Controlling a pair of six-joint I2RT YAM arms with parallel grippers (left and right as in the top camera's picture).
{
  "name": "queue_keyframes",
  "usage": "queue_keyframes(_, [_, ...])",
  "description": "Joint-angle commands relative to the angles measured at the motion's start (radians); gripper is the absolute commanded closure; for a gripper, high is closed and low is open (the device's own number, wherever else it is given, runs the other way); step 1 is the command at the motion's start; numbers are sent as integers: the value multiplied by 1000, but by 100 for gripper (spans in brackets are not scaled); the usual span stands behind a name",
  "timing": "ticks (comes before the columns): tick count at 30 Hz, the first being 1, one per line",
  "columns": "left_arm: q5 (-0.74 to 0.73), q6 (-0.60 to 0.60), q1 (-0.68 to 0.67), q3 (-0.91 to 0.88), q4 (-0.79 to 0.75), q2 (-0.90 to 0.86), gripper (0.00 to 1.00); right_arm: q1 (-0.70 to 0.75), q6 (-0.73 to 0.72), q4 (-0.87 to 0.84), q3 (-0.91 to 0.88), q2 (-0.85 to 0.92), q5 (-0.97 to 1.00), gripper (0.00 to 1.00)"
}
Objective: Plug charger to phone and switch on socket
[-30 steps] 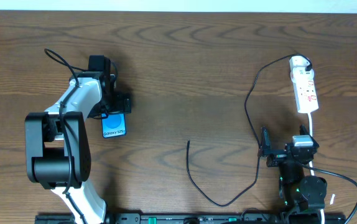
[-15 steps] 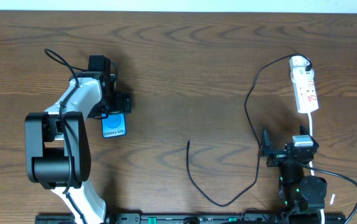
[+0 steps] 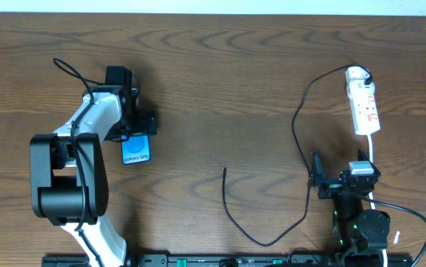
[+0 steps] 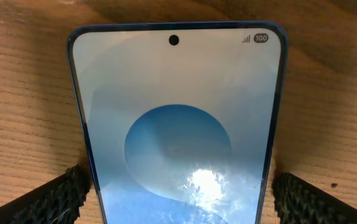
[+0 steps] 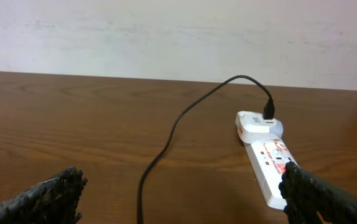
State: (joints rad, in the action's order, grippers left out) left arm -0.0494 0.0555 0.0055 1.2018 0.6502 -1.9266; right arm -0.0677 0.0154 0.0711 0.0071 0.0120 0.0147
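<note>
- Fingers (image 4: 54, 199) of the left gripper (image 4: 178, 186), how do they stand?
- Their black ribbed pads (image 4: 309, 199) stand open just beside the two long edges of the phone (image 4: 178, 112), one on each side. They do not grip it, so I say this gripper does not hold the phone.
- What is the phone like?
- It is a flat rectangle with rounded corners and a thin dark-blue frame. The glass is glossy, with a pale field, a blue circle and a bright glare. It lies screen up on the left part of the brown wooden table (image 3: 220, 74), whose grain is wavy.
- And the right gripper (image 5: 181, 199)?
- Its fingers are spread wide, with nothing between them. They have the same rough black pads.
- Where is the charger (image 3: 300, 141)?
- It is a thin, smooth black cable. One end goes into a white plug block (image 5: 253, 127) at the far end of the socket (image 3: 364, 110). From there it curves toward the near edge and makes a loop. Its free tip lies on bare wood near the middle, well apart from the phone.
- The socket?
- It is a narrow oblong strip of white plastic with small red marks, on the far right. A thicker white cord (image 3: 372, 148) leaves its near end.
</note>
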Motion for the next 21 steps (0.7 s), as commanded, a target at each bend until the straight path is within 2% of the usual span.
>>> queue_keyframes(1, [9, 2, 3, -7, 3, -16, 3, -2, 4, 4, -2, -6, -6, 1])
queue_keyframes(21, [9, 2, 3, -7, 3, -16, 4, -2, 4, 4, -2, -6, -6, 1])
